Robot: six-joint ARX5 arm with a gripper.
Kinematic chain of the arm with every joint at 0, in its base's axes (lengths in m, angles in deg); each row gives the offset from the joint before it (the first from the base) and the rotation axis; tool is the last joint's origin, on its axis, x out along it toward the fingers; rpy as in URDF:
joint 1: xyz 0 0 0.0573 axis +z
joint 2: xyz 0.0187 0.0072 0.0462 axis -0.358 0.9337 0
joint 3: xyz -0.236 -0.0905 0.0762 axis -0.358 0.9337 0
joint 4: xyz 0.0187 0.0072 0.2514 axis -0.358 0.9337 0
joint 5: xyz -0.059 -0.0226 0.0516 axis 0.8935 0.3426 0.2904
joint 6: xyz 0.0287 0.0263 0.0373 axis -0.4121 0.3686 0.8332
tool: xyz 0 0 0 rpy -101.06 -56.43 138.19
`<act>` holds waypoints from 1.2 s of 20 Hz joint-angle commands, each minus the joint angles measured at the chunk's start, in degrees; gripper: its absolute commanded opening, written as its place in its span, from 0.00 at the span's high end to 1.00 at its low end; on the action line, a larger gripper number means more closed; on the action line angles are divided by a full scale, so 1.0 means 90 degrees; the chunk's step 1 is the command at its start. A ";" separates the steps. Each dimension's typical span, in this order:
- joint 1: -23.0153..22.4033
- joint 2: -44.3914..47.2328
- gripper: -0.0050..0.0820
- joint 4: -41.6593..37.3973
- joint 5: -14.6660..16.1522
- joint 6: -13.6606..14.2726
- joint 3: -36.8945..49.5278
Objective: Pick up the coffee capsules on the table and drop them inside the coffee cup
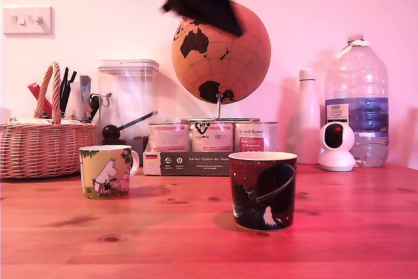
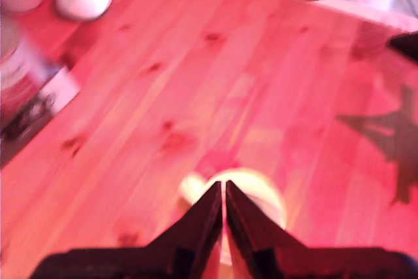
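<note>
High above the table my gripper (image 1: pixel 225 21) shows as a dark motion-blurred shape in front of the globe. In the wrist view its two dark fingers (image 2: pixel 224 191) are pressed together with only a thin slit between them and nothing visible in it. Right under the fingertips is a pale mug rim (image 2: pixel 261 191), blurred; I cannot tell which mug it belongs to. A dark mug with a cream rim (image 1: pixel 263 189) stands at the front, right of centre in the exterior view. A smaller green cartoon mug (image 1: pixel 106 171) stands to its left. Neither the grey nor the blue coffee capsule is in view.
Behind the mugs are a cork globe (image 1: pixel 222 47) on a stand, three tins (image 1: pixel 212 136) on a box, a wicker basket (image 1: pixel 42 148), a clear canister (image 1: pixel 128 106), a white bottle (image 1: pixel 307 119), a water bottle (image 1: pixel 356 99) and a white camera (image 1: pixel 337 147).
</note>
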 commanded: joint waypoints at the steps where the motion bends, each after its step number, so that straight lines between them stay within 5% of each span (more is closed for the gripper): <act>1: 0.0168 -0.0223 0.96 -0.0323 0.0005 -0.0051 0.0447; 17: 0.2737 -0.1411 0.96 -0.2761 0.0573 -0.0580 0.3592; 24: 0.3779 -0.2365 0.96 -0.3667 0.0556 -0.1234 0.4811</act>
